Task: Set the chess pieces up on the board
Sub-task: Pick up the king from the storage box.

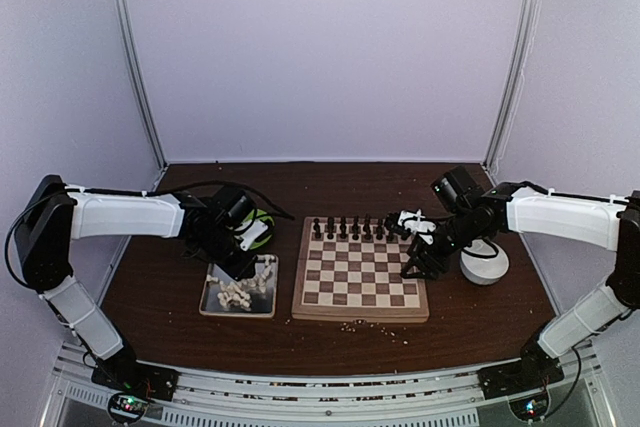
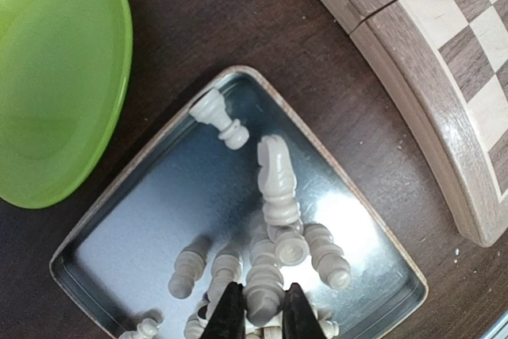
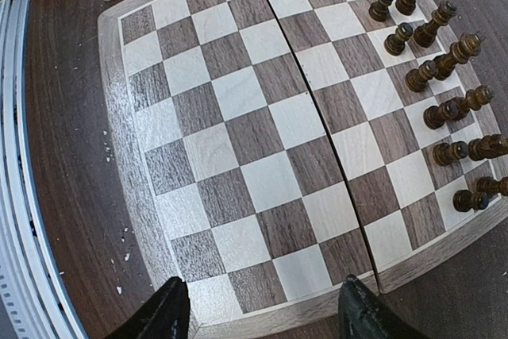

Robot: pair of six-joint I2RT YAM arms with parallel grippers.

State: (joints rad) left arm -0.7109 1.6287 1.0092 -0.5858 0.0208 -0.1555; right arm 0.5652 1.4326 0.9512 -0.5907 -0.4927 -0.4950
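My left end effector [image 2: 263, 313] pinches a cream piece [image 2: 264, 279] lying in the tray [image 2: 135, 220], its long axis running straight ahead out of the grip. The board [image 2: 444, 93] lies ahead and to the right. My right end effector [image 3: 262, 319] hangs open and empty over the board's edge.

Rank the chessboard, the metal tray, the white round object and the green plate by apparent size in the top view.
1. chessboard
2. metal tray
3. white round object
The green plate is mostly hidden behind the left arm, so I cannot rank it.
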